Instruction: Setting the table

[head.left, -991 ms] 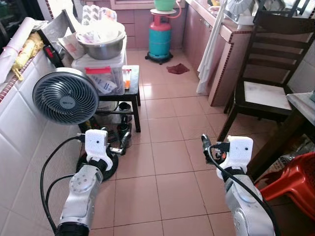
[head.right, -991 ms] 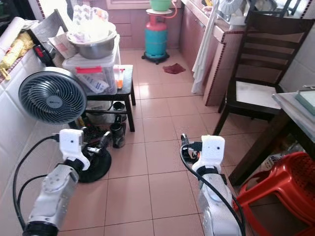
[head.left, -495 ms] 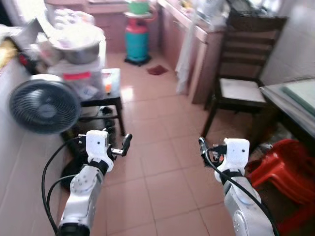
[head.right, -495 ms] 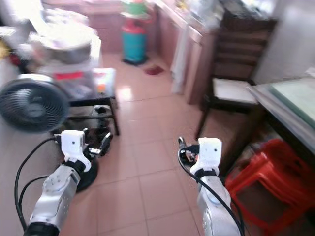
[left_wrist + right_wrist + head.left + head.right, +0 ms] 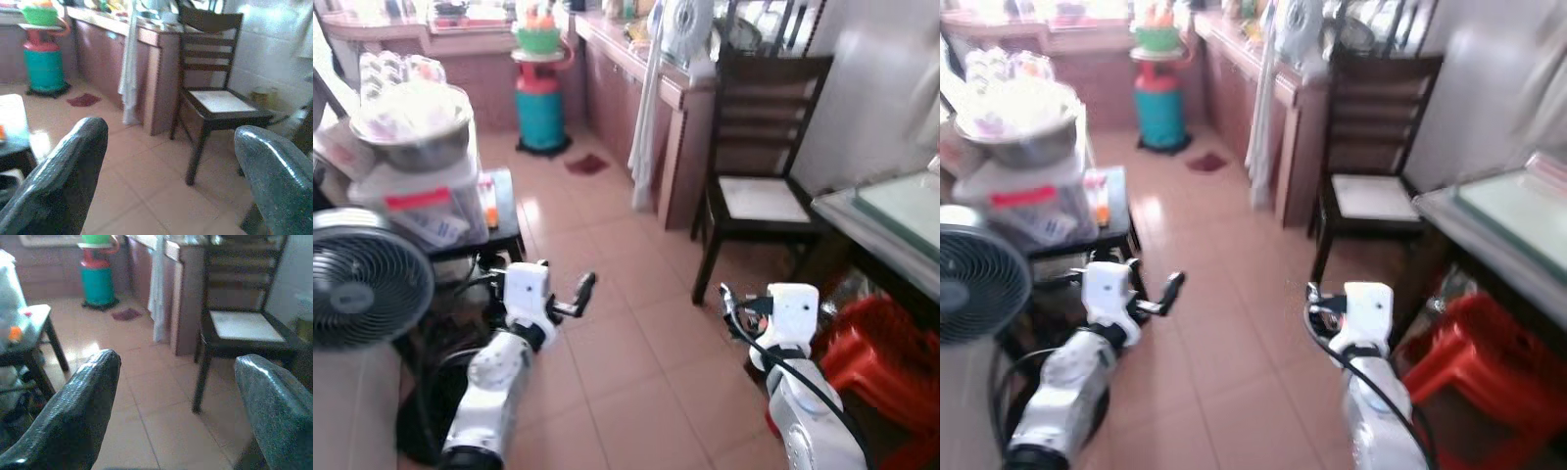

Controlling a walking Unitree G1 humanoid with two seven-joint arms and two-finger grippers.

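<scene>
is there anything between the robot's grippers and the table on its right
Yes. The red plastic stool stands tucked at the near edge of the glass-topped table, beside the right gripper. The dark wooden chair stands at the table's far end.

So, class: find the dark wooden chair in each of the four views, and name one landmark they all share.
Left eye view: chair, upper right, beside the counter.
Right eye view: chair, upper right of centre.
Left wrist view: chair, right of centre.
Right wrist view: chair, on the right.
Shared landmark: the teal gas cylinder, far down the floor.

Left claw (image 5: 166, 161) spread, right claw (image 5: 181, 401) spread
</scene>
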